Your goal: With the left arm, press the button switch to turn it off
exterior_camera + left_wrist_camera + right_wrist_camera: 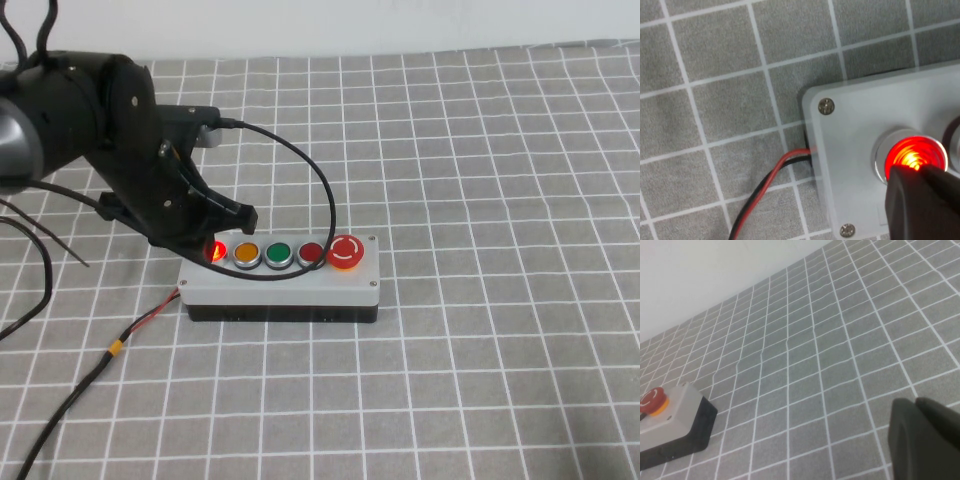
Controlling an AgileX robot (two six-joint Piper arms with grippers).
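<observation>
The button switch (214,251) is the small round red button with a silver ring at the left end of the grey box's (290,282) row; it glows brightly. My left gripper (232,222) is shut, its tips right over the button. In the left wrist view the shut tips (916,172) rest on the lit button (907,152) and cover its near part. My right gripper (916,405) is shut and empty above bare cloth, far from the box, and just shows at the bottom right edge of the high view.
The box also carries an orange button (246,253), a green one (277,254), a dark red one (311,253) and a large red mushroom button (346,250). A red-and-black wire (150,318) leaves the box's left end. A thick black cable (310,170) arcs over the row.
</observation>
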